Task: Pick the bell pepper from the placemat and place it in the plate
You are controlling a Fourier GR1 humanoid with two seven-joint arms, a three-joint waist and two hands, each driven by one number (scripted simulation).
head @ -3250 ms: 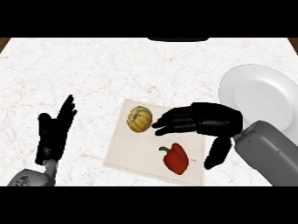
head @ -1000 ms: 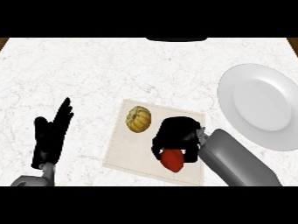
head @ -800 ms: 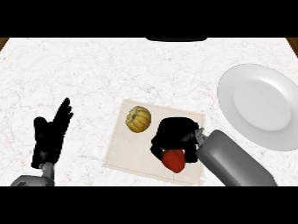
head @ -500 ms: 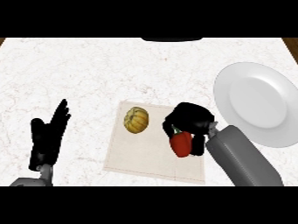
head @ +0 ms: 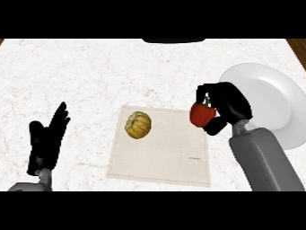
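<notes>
Two robot hands in view: right robot hand (head: 225,104) curls round the red bell pepper (head: 202,114), holding it above the placemat's (head: 162,152) right edge, just left of the white plate (head: 274,108). Yellow squash (head: 138,125) lies on the placemat. Left robot hand (head: 46,141) rests open, fingers up, over the marble surface (head: 82,72) at lower left.
</notes>
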